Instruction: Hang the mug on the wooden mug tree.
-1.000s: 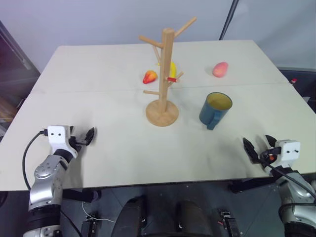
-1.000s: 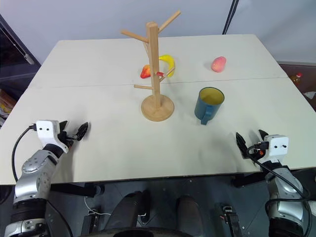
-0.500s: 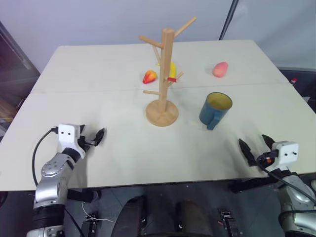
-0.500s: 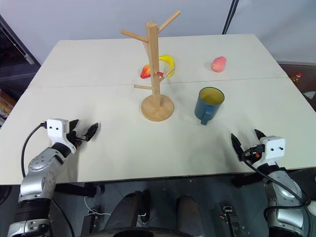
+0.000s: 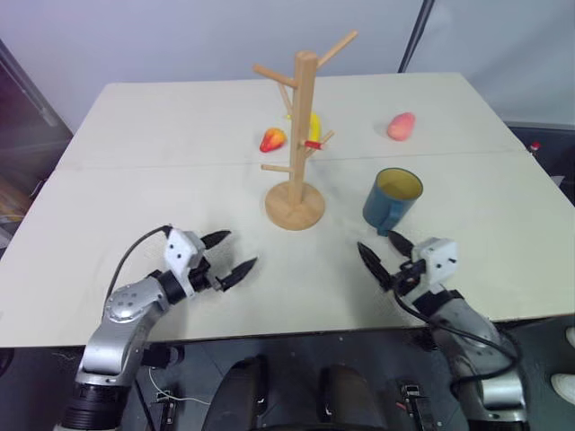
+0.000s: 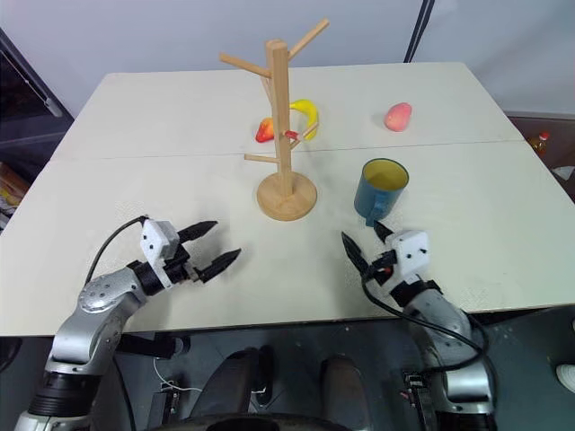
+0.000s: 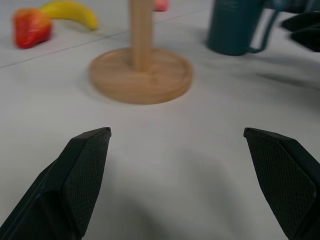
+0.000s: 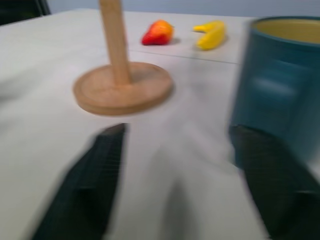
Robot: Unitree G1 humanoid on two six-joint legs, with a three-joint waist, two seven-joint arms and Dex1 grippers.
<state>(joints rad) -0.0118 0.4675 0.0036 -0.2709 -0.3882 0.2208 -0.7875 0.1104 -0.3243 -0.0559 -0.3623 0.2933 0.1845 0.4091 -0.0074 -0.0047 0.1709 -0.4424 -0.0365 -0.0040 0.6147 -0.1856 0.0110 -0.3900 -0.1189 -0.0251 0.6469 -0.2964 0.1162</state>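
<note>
The dark teal mug with a yellow inside stands upright on the table, right of the wooden mug tree, its handle turned toward the front. My right gripper is open just in front of the mug and slightly left of it, apart from it. In the right wrist view the mug stands close ahead of one finger. My left gripper is open with nothing in it, low over the table in front-left of the tree's round base.
Behind the tree lie a red strawberry and a yellow banana; a pink peach sits at the back right. A seam crosses the white table behind the tree's base. A dark pole leans at the far edge.
Both arms have swung inward from the table's front corners toward the middle. The right gripper now sits close in front of the mug. Mug and tree have not moved.
</note>
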